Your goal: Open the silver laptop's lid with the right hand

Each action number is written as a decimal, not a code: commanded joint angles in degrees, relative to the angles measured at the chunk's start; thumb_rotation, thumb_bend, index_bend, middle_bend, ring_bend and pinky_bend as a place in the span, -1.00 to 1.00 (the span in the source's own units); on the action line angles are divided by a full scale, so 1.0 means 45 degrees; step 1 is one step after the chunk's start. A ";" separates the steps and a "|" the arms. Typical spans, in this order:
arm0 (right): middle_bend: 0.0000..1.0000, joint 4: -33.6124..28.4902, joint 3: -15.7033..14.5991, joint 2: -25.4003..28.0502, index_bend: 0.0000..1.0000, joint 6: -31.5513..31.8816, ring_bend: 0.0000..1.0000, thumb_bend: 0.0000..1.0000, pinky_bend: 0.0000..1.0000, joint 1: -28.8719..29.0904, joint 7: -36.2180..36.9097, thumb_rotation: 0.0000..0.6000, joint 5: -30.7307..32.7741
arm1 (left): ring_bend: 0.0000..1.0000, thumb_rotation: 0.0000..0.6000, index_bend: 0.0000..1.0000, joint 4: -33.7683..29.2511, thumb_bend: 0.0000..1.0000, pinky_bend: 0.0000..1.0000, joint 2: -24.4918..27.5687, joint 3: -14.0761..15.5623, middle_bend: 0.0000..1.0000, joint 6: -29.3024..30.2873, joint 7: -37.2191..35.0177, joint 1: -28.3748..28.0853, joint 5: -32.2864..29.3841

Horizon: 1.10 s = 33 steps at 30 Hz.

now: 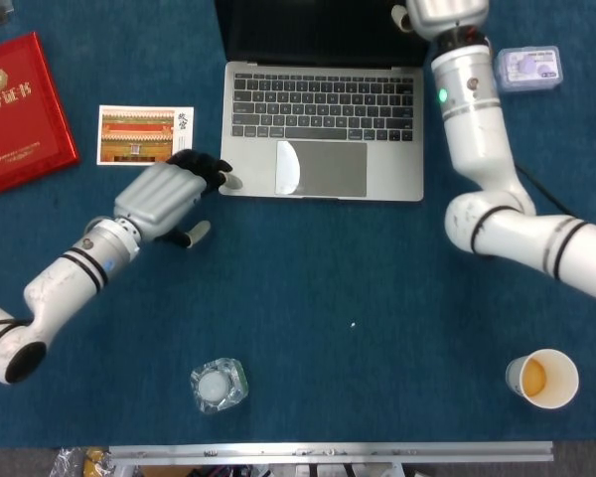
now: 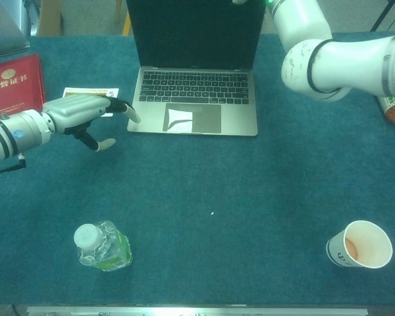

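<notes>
Silver laptop (image 1: 324, 129) sitting at far middle of bench (image 1: 377, 288), lid already standing up, screen top running out of frame. Hinge running left-right, keyboard facing robot. Wide bare cloth lying in front. Right hand (image 1: 409, 14) showing partly at lid's corner, grip unclear. Left hand (image 1: 169, 194) hovering at laptop's front-left corner, fingers loosely curled, holding nothing.

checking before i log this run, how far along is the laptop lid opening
Done: the silver laptop stands open, keyboard and trackpad exposed, dark screen upright. In hand: the right hand is at the lid's top right corner; whether it grips is unclear, cut by the frame edge. The left hand rests by the laptop's front left corner, holding nothing. Left: probably only withdrawing both hands.
</notes>
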 commanded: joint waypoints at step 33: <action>-0.54 -1.0043 -0.3631 0.6755 -0.77 0.5323 -0.84 -0.80 -0.62 -0.7177 0.1662 1.00 -0.2163 | -0.82 1.00 -0.60 -0.3015 -0.17 -0.86 0.3745 -0.0672 -0.69 0.5187 0.1539 0.3657 -0.1643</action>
